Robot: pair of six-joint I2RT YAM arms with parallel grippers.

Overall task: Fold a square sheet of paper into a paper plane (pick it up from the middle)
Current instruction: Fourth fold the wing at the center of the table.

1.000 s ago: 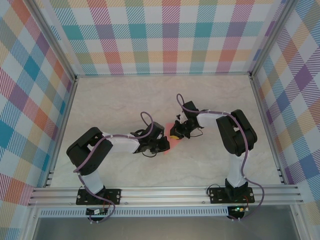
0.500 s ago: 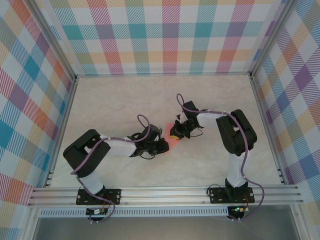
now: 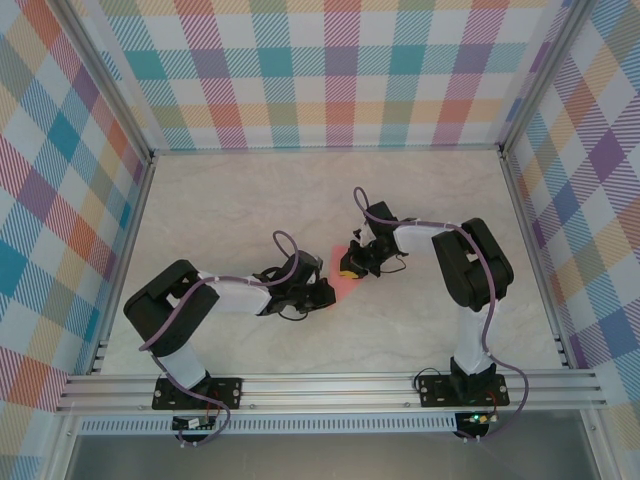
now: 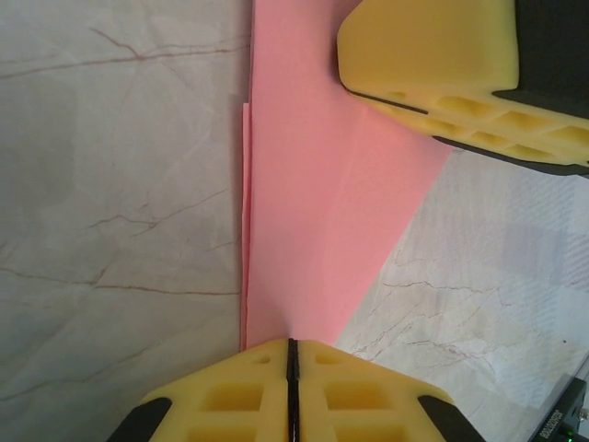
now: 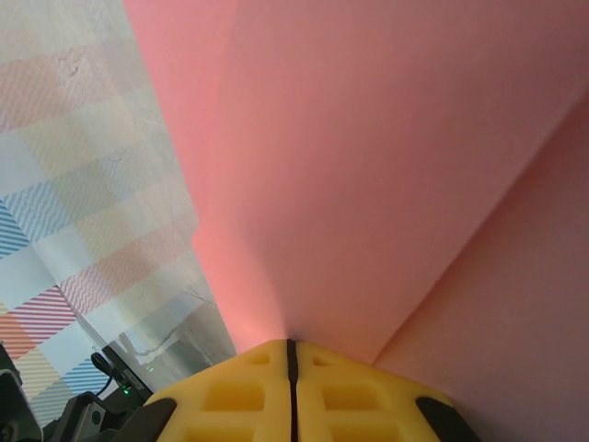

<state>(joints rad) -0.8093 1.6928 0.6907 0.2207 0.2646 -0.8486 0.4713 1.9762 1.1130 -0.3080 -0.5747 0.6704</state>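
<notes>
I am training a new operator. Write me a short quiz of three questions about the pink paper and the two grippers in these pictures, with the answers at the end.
1. True or false: the pink paper is a flat, unfolded square.
2. Choose one. The left gripper and the right gripper are: A) both wide open; B) both shut; C) one open, one shut.
3. Fill the gap: in the top view, the paper lies ___ the two grippers.

Key: 1 false, it is folded, with layered edges and a slanted side. 2 B. 3 between.
</notes>
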